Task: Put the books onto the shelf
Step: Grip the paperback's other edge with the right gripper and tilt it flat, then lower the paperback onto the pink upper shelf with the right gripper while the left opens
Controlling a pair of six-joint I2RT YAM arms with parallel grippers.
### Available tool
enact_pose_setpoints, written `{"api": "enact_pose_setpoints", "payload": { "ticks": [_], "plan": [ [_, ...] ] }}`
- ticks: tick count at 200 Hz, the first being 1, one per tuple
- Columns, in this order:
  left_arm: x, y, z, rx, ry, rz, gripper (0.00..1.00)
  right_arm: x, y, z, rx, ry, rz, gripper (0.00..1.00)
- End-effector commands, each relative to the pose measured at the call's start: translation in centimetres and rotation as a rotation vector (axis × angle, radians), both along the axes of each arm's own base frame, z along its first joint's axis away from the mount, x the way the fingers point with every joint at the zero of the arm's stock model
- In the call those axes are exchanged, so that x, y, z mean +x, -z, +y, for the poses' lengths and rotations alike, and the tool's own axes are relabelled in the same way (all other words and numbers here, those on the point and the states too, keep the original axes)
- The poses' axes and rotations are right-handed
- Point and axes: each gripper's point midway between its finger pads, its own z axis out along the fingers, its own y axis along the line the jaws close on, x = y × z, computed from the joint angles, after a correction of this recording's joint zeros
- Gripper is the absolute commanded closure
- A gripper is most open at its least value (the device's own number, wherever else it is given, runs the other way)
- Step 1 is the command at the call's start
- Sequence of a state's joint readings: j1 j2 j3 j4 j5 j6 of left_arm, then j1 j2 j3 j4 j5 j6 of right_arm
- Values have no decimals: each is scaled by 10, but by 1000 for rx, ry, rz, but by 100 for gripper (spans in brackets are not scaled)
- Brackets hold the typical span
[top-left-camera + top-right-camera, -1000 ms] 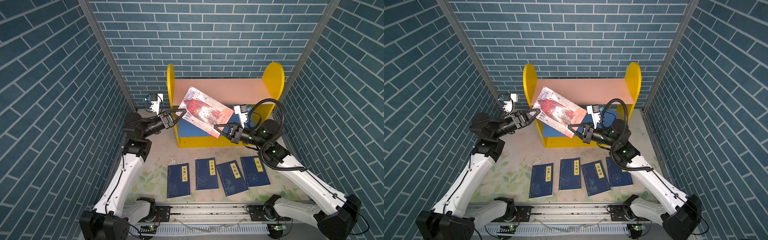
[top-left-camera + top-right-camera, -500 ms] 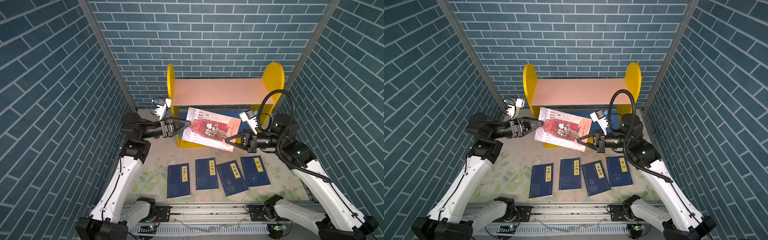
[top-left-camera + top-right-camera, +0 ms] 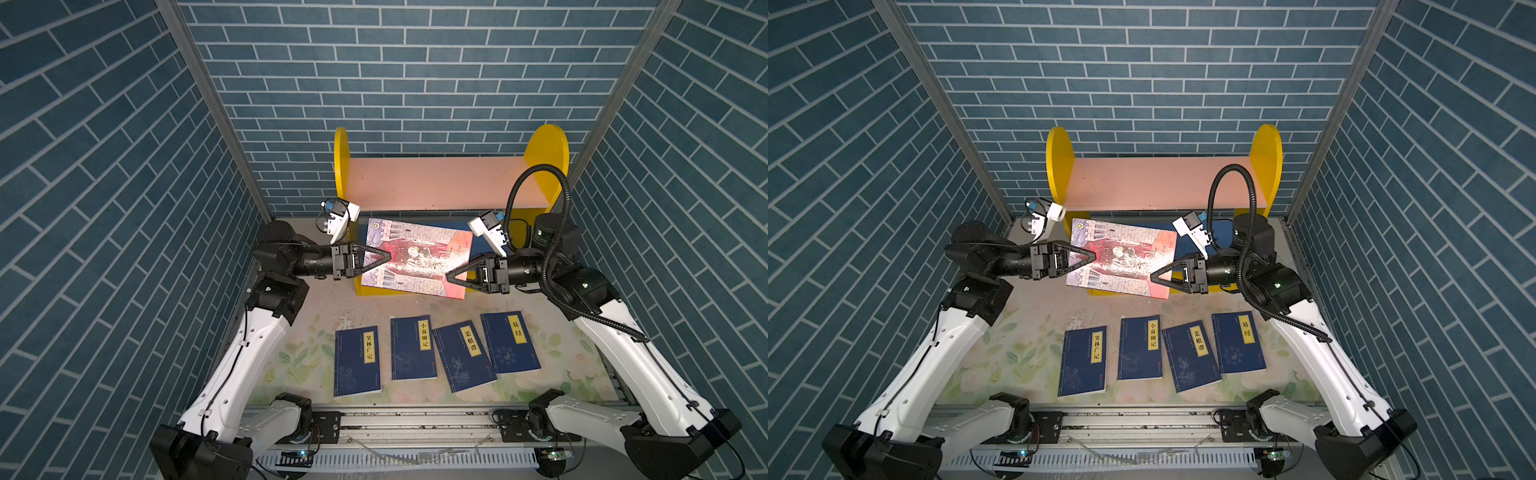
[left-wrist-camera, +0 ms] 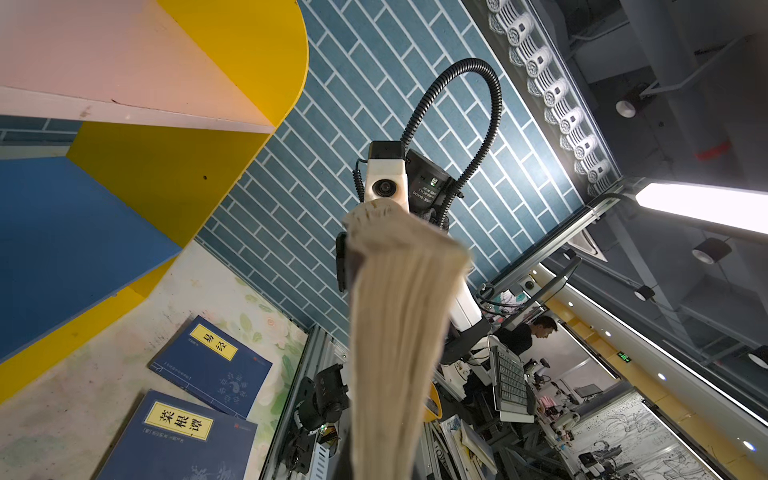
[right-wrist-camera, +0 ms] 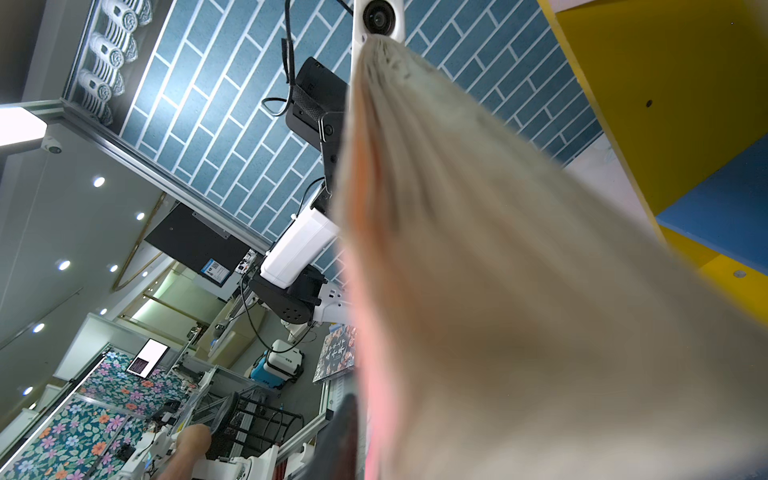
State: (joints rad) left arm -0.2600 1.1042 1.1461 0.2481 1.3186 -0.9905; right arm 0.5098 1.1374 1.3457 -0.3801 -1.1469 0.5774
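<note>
The picture book (image 3: pixel 415 257) with the grey and red cover is up in the air in the middle of both top views (image 3: pixel 1121 259). It lies almost flat, cover up, with its right end a bit lower. It hangs in front of the shelf (image 3: pixel 546 153) and hides part of the shelf's blue lower board. The shelf stands at the back, against the brick wall, with its yellow sides and pink top board showing.

The left pincer (image 3: pixel 386 258) comes in from the left of the frame. Its jaws are pressed together on the left edge of the picture book. In the left wrist view the pale page edges of the book (image 4: pixel 399 332) run up the middle, right in front of the camera.

The right pincer (image 3: pixel 449 277) comes in from the right and its tip is at the right edge of the picture book. I cannot tell if its jaws are apart or pressing on the book. In the right wrist view the book (image 5: pixel 498 291) is a big blur that fills most of the frame.

Four blue books lie flat in a row on the flowery table mat (image 3: pixel 299 357) in the lower middle of the frame, from the left-end book (image 3: pixel 357 361) to the right-end book (image 3: pixel 509 343). The two on the right look to be touching.
</note>
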Motion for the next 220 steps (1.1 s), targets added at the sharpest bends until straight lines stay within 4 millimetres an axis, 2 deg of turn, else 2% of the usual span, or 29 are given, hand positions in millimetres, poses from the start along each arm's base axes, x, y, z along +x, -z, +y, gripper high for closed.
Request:
{"api": "enact_pose_setpoints", "payload": {
  "ticks": [1,23,64,134,187,220],
  "plan": [
    [8,-22,1,-33,-59,-64,100,7,-12,-5,29,57,-61,51],
    [17,-32,1,-61,-94,-71,100,14,-17,-9,63,106,-49,48],
    [22,-45,3,-121,-108,-70,100,22,-18,-7,114,123,-21,50],
    [22,-33,2,-98,-111,-54,100,39,-29,-5,194,172,-22,59],
    [29,-29,2,-96,-133,-31,100,41,-36,-3,227,165,-4,82],
    [33,-27,2,-89,-157,-38,100,42,-38,-2,238,156,6,84]
  ]
}}
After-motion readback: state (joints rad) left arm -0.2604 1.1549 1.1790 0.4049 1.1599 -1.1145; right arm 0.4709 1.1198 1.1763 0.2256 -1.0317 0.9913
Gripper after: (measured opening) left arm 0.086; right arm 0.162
